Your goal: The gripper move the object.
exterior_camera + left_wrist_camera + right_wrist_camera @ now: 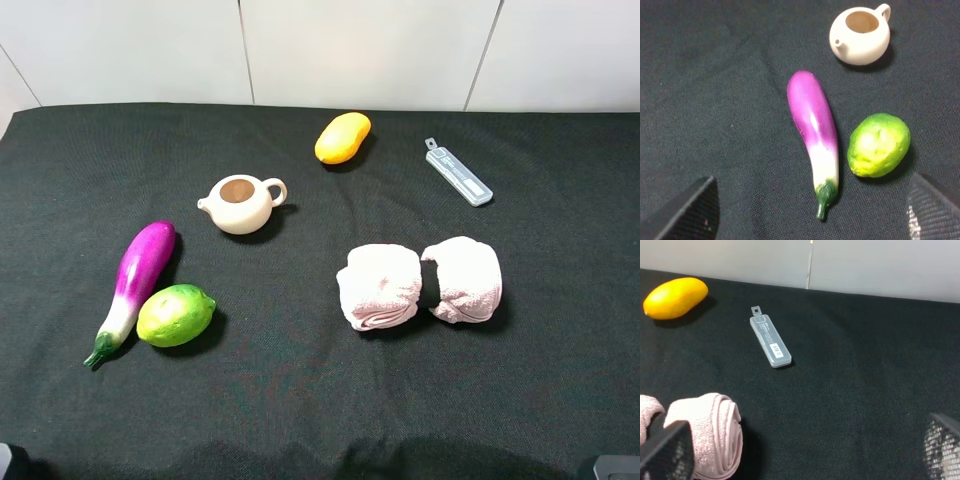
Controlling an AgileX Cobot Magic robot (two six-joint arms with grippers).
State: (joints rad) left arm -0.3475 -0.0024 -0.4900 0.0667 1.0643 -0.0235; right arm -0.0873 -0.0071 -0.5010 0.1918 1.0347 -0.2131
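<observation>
High view: a purple eggplant (pixel 140 270) lies just beside a green lime (pixel 176 315) on the black tabletop (pixel 300 400). Left wrist: the left gripper (pixel 810 220) hovers above both, jaws released; centre over one before descending. Right wrist: the right gripper (pixel 804 452), jaws released, is near a rolled pink towel (pixel 710 430).

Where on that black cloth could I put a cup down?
Widest bare stretch: the front strip of cloth, before the lime and the towels. Also free: the middle, between teapot and towels, and the far left corner behind the teapot. Crowded: eggplant beside lime, and the two towels side by side.
</observation>
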